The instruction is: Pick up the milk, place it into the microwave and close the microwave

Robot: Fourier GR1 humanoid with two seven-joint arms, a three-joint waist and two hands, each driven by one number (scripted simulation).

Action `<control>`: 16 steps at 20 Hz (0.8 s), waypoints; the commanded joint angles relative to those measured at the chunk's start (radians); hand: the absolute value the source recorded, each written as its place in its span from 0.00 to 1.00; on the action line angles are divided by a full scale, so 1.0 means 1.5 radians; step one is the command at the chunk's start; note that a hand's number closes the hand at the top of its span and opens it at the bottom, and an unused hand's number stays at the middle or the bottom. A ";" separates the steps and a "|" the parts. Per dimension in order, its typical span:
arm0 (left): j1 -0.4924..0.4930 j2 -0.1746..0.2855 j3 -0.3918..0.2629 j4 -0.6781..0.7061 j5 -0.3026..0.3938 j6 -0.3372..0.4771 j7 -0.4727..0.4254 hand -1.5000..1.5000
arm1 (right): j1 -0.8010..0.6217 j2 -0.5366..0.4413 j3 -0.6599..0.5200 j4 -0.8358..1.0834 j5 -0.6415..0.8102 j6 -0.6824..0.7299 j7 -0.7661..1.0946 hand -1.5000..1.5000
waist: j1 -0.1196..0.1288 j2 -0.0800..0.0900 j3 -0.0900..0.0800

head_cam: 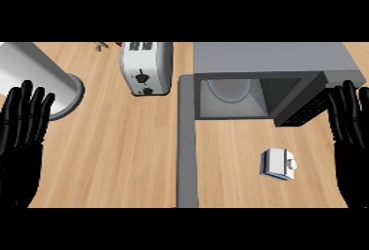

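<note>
While the milk (278, 164) lies untouched, left robot hand (22, 139) and right robot hand (352, 139) rest spread — fingers up.

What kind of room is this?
Most likely a kitchen. A toaster and a microwave with its door open stand on a wooden counter, and a small milk carton sits in front of the microwave.

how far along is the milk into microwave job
Done: only that the microwave stands open, its door swung out. In hand: nothing; the left hand and right hand are open at the edges. Left: the milk sits on the counter, so picking, placing and closing all remain.
</note>
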 commanded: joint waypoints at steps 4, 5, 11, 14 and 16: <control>-0.047 0.011 0.044 0.061 0.058 -0.038 -0.034 0.00 | 0.051 0.037 0.096 -0.067 0.059 -0.007 -0.012 0.00 | 0.000 -0.005 -0.016; -0.061 0.031 0.085 0.074 0.104 -0.061 -0.041 0.00 | 0.068 0.049 0.118 -0.056 0.074 -0.011 -0.039 0.00 | 0.001 -0.004 -0.016; 0.013 0.036 0.130 0.051 0.185 -0.091 0.017 0.00 | 0.075 0.036 0.190 -0.102 0.106 0.006 0.070 0.00 | 0.006 -0.005 -0.016; 0.040 0.072 0.189 -0.004 0.252 -0.117 0.057 0.00 | 0.205 0.040 0.258 -0.158 0.140 -0.005 0.034 0.00 | 0.005 -0.008 -0.016; 0.026 0.056 0.170 -0.033 0.230 -0.091 0.091 0.00 | 0.169 0.050 0.254 -0.162 0.172 -0.032 0.063 0.00 | 0.004 -0.006 -0.016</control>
